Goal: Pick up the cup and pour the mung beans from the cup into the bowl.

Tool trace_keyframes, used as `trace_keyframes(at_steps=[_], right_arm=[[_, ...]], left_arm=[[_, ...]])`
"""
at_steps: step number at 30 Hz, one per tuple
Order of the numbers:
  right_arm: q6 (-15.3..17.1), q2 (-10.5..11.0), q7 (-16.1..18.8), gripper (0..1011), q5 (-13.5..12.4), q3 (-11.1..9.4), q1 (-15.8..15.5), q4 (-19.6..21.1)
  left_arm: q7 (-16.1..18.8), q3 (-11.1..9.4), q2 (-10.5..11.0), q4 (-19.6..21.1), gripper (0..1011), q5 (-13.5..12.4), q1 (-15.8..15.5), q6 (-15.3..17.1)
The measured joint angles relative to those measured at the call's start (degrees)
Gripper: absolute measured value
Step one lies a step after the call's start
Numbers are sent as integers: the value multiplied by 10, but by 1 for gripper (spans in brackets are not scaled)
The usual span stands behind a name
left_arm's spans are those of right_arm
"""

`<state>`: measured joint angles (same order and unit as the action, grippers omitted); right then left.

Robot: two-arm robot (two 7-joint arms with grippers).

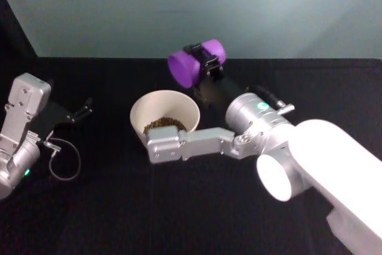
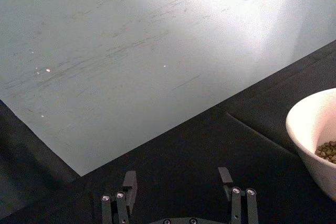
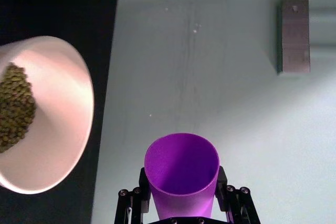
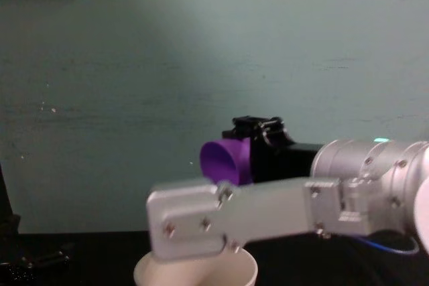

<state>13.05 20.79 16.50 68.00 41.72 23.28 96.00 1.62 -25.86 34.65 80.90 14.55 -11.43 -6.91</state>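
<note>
three views show beans in the bowl (image 3: 63, 114); right jaws pinch the emptied cup (image 3: 181, 174), left jaws spread.

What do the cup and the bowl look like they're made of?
The cup, held on its side by the right gripper, looks like purple plastic: even colour, thin wall, soft matte sheen. The bowl, holding the beans, is smooth cream-pink with a thin rim, probably plastic or melamine, though glazed ceramic can't be excluded.

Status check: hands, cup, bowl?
Right hand shut on cup, tipped sideways above bowl. Mung beans in bowl. Left hand open, parked left. Nothing blocking.
</note>
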Motion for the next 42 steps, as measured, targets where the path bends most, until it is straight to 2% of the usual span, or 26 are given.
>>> trace_keyframes(at_steps=[1, 3, 5, 6, 9, 10, 13, 15, 16, 17, 19, 20, 22, 23, 25, 26, 29, 31, 32, 35, 37, 38, 42], right_arm=[[-2, -1, -1, 722, -9, -7, -2, 1], [-8, -4, -5, 723, -49, -32, -9, 3], [-11, -7, -5, 723, -68, -44, -13, 4], [-15, -9, -4, 723, -94, -58, -16, 5], [-20, -14, 0, 722, -130, -79, -22, 5], [-22, -17, 2, 723, -154, -92, -26, 5], [-27, -22, 6, 722, -191, -111, -31, 3], [-35, -27, 11, 722, -238, -135, -37, -2], [-35, -27, 11, 722, -238, -135, -37, -2], [-40, -30, 13, 722, -262, -146, -40, -6], [-46, -32, 14, 722, -285, -156, -43, -11], [-52, -34, 15, 722, -310, -167, -46, -16], [-58, -37, 16, 722, -331, -176, -48, -21], [-65, -39, 17, 722, -354, -185, -51, -26], [-71, -42, 17, 722, -377, -194, -54, -32], [-76, -45, 18, 722, -398, -203, -56, -39], [-85, -49, 22, 723, -429, -214, -60, -49], [-96, -56, 29, 722, -475, -232, -64, -68], [-96, -56, 29, 723, -475, -232, -64, -68], [-116, -68, 36, 722, -538, -256, -70, -97], [-125, -72, 40, 723, -561, -265, -72, -109], [-134, -77, 43, 723, -585, -274, -74, -123], [-151, -85, 49, 722, -625, -287, -76, -153]], left_arm=[[0, 0, 0, 0, 1000, 0, 0, 0], [0, 0, 0, 0, 1000, 0, 0, 0], [0, 0, 0, 0, 1000, 0, 0, 0], [0, 0, 0, 0, 1000, 0, 0, 0], [0, 0, 0, 0, 1000, 0, 0, 0], [0, 0, 0, 0, 1000, 0, 0, 0], [0, 0, 0, 0, 1000, 0, 0, 0], [0, 0, 0, 0, 1000, 0, 0, 0], [0, 0, 0, 0, 1000, 0, 0, 0], [0, 0, 0, 0, 1000, 0, 0, 0], [0, 0, 0, 0, 1000, 0, 0, 0], [0, 0, 0, 0, 1000, 0, 0, 0], [0, 0, 0, 0, 1000, 0, 0, 0], [0, 0, 0, 0, 1000, 0, 0, 0], [0, 0, 0, 0, 1000, 0, 0, 0], [0, 0, 0, 0, 1000, 0, 0, 0], [0, 0, 0, 0, 1000, 0, 0, 0], [0, 0, 0, 0, 1000, 0, 0, 0], [0, 0, 0, 0, 1000, 0, 0, 0], [0, 0, 0, 0, 1000, 0, 0, 0], [0, 0, 0, 0, 1000, 0, 0, 0], [0, 0, 0, 0, 1000, 0, 0, 0], [0, 0, 0, 0, 1000, 0, 0, 0]])
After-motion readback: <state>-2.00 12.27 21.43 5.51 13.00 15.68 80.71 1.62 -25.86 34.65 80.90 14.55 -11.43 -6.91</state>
